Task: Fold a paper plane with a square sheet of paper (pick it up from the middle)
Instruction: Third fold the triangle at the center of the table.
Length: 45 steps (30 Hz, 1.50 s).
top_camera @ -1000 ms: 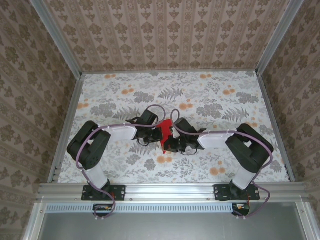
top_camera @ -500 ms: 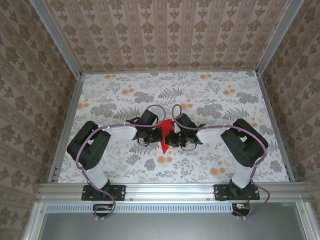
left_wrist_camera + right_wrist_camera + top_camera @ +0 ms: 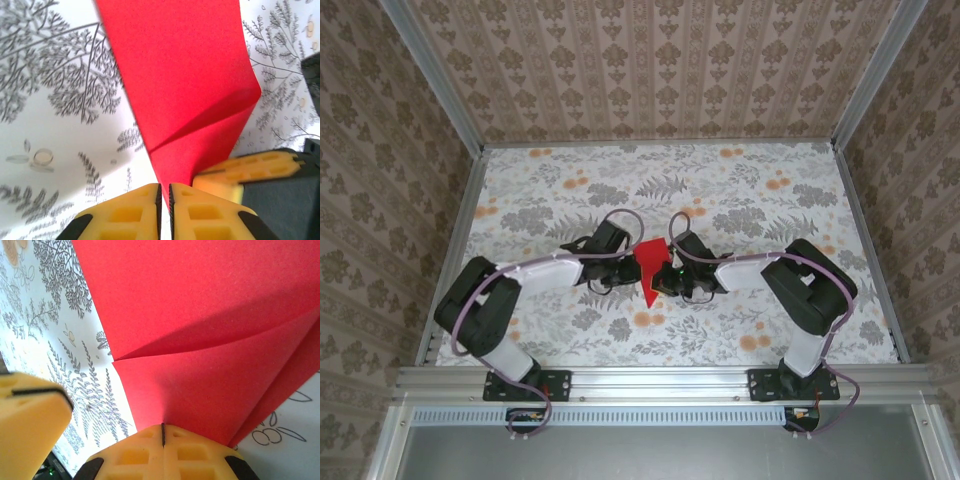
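The square sheet of paper (image 3: pixel 648 266) is bright red and creased into a pointed shape, its tip toward the near edge, held just above the table's middle. My left gripper (image 3: pixel 627 268) is slightly open at its left and my right gripper (image 3: pixel 666 276) grips it from the right. In the left wrist view the paper (image 3: pixel 185 85) narrows and runs on beneath my left gripper's (image 3: pixel 165 194) yellow fingers, and a right finger (image 3: pixel 250 167) shows beside it. In the right wrist view my right gripper (image 3: pixel 163 430) is shut on the edge of the folded paper (image 3: pixel 210 340), whose crease runs across.
The table (image 3: pixel 760 200) has a grey and orange floral cover. Patterned walls and aluminium rails (image 3: pixel 455 250) enclose it on three sides. Both arms bend inward, with their elbows near the side rails. Purple cables (image 3: pixel 620 215) loop above both wrists.
The left arm's elbow has swung out to the left and nearer. The right gripper has shifted slightly away from the near edge. The paper is still a folded, pointed shape.
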Tool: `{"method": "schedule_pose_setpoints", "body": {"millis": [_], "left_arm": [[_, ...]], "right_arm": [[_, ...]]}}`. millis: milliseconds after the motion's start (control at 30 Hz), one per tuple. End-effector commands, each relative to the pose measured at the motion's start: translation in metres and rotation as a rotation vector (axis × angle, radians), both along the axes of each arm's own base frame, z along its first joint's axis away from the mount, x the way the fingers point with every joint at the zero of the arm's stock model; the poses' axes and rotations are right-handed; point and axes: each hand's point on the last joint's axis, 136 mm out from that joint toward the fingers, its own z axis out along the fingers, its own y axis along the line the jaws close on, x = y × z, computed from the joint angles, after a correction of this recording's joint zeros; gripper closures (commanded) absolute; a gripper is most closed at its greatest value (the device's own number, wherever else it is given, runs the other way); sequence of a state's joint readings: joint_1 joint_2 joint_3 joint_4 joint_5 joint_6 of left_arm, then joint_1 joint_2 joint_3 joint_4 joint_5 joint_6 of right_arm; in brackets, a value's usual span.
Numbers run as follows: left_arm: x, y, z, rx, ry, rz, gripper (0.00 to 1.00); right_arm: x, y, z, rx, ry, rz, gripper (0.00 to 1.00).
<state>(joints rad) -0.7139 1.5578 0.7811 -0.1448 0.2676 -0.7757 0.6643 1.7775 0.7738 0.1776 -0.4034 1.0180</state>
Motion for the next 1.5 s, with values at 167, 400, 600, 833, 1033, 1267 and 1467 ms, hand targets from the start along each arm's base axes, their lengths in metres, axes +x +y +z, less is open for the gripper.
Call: {"method": "schedule_pose_setpoints", "body": {"millis": [167, 400, 600, 833, 1033, 1267, 1467], "left_arm": [[-0.029, -0.007, 0.001, -0.150, 0.067, 0.041, 0.86], [-0.033, -0.019, -0.002, -0.185, 0.090, 0.014, 0.93], [-0.033, -0.023, -0.015, -0.166, 0.131, 0.007, 0.96], [-0.032, -0.004, -0.037, -0.096, 0.172, 0.069, 0.98], [-0.037, 0.007, -0.048, -0.043, 0.212, 0.092, 1.00], [-0.043, 0.021, -0.057, 0.043, 0.249, 0.118, 1.00], [-0.048, 0.031, -0.066, 0.098, 0.292, 0.133, 1.00]], "right_arm": [[0.004, 0.000, -0.016, 0.000, 0.085, -0.183, 1.00], [0.006, 0.001, -0.020, 0.008, 0.114, -0.209, 1.00], [0.006, 0.003, -0.019, 0.018, 0.111, -0.209, 1.00], [0.009, 0.004, -0.013, 0.028, 0.083, -0.180, 1.00], [0.012, 0.002, -0.010, -0.042, -0.002, -0.048, 1.00], [0.019, -0.036, -0.021, -0.162, -0.045, -0.034, 0.98], [0.036, -0.076, -0.018, -0.208, -0.056, -0.125, 0.98]]}}
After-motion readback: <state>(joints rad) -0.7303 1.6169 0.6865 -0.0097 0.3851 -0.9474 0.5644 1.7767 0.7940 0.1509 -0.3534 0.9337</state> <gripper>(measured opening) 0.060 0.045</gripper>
